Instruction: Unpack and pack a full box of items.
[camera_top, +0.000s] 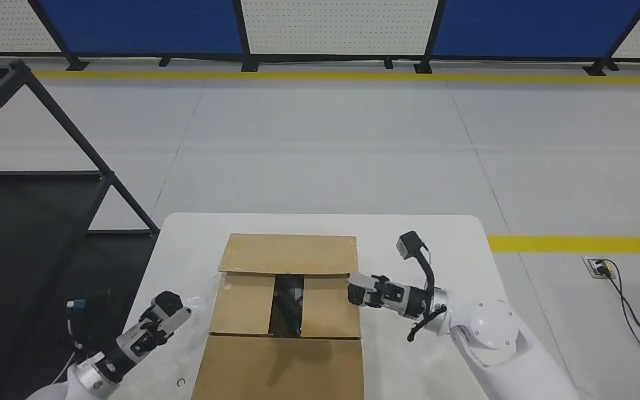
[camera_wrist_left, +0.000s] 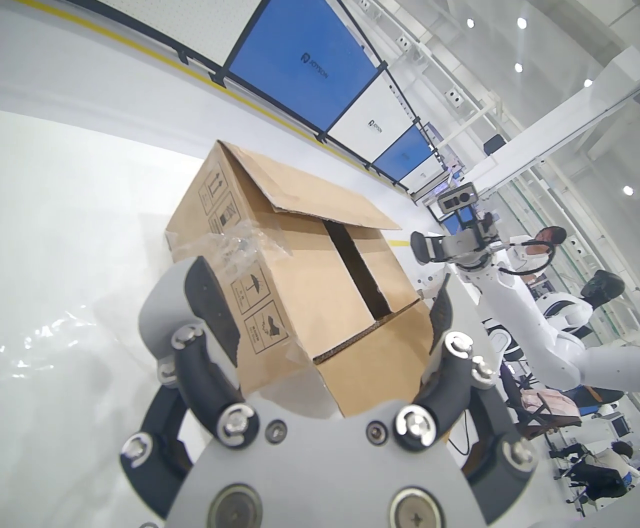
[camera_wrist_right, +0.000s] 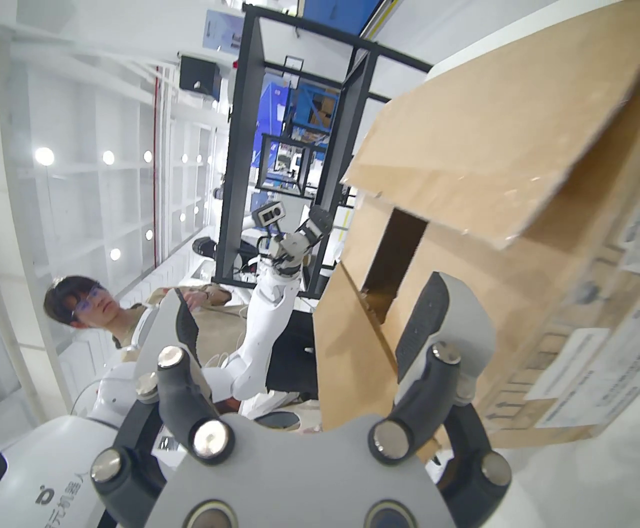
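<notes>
On the table (camera_top: 190, 240), at its middle: one box (camera_top: 242, 305), cardboard, upright.

- Flaps: you have the near flap (camera_top: 285, 370) folded outward; the far flap still leans inward. The two side flaps lie almost flat over the top, with a dark gap (camera_top: 289, 305) between them. You cannot tell what is inside through that slot.
- Clear film (camera_wrist_left: 245, 242): a crumpled scrap clings to the box's upper edge on the left gripper's side.
- Left gripper (camera_top: 175, 306): beside the box on the table, apart from it, fingers spread wide and holding nothing.
- Right gripper (camera_top: 355, 291): at the outer edge of the side flap on its side, fingers wide apart and empty. Whether a finger touches the cardboard, you cannot tell.

Progress, as a judgement: opening is half done, with the near flap back, the far flap still leaning inward and the inner pair still down. Unpacking looks not yet begun, and packing comes after that. What is left for you: fold back the far flap, lift both side flaps, take the items out one by one, put them back in, then close the flaps.
</notes>
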